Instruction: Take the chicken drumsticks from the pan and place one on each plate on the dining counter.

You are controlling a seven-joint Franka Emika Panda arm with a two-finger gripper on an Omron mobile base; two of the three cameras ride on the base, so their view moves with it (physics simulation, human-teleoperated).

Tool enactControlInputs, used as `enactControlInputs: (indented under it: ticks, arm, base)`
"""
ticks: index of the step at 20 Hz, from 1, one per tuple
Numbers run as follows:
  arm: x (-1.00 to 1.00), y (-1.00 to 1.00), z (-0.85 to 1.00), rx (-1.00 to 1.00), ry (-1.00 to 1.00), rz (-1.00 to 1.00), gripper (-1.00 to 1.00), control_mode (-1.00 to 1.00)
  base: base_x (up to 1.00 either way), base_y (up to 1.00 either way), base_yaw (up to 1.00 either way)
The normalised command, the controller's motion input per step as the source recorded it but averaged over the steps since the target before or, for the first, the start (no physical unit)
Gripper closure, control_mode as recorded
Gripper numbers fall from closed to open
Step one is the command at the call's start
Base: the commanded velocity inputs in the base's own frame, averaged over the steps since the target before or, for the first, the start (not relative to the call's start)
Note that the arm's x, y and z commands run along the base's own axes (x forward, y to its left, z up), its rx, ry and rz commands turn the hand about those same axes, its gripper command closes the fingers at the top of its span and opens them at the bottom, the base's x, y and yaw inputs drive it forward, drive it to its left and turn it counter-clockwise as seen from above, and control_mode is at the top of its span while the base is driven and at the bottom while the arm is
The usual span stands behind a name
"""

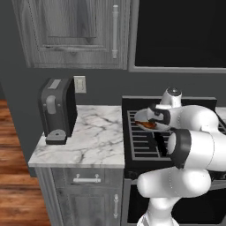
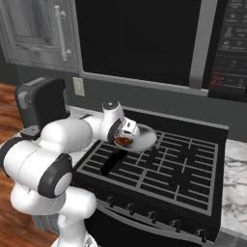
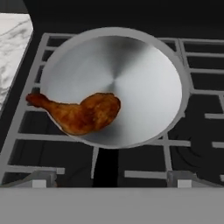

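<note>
A silvery round pan [image 3: 127, 78] sits on the stove grates, its black handle [image 3: 105, 166] pointing toward me. One golden-brown chicken drumstick [image 3: 83, 113] lies at the pan's near-left rim, with its thin bone end over the edge. My gripper [image 3: 111, 181] hovers above the handle side of the pan. It is open, with nothing between its fingertips [image 3: 41, 179]. From the base views the hand [image 2: 126, 131] hangs over the pan [image 2: 146, 137] and the drumstick [image 2: 124, 141]; the same pan [image 1: 141, 116] is partly hidden by the arm. The plates and the dining counter are out of view.
The black stove [image 2: 164, 169] has raised grates and front knobs. To its left, a marble countertop [image 1: 95, 137] over grey cabinets carries a dark coffee machine [image 1: 56, 110]. A microwave [image 2: 144, 38] and upper cabinets [image 1: 75, 31] hang overhead.
</note>
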Motion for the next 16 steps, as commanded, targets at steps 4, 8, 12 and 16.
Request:
enactControlInputs:
  ticks: [4,8,12,16]
  arm:
    - [0.02,0.00,0.00,0.18,-0.04,-0.33,-1.00,-1.00]
    - [0.00,0.00,0.00,0.28,0.00,-0.29,-1.00,-1.00]
    - [0.02,0.00,0.00,0.33,0.00,-0.11,-1.00,-1.00]
    - [0.06,0.00,0.00,0.27,0.00,-0.02,-1.00,-1.00]
  base:
    - [0.00,0.00,0.00]
    - [0.00,0.00,0.00]
    - [0.00,0.00,0.00]
    - [0.00,0.00,0.00]
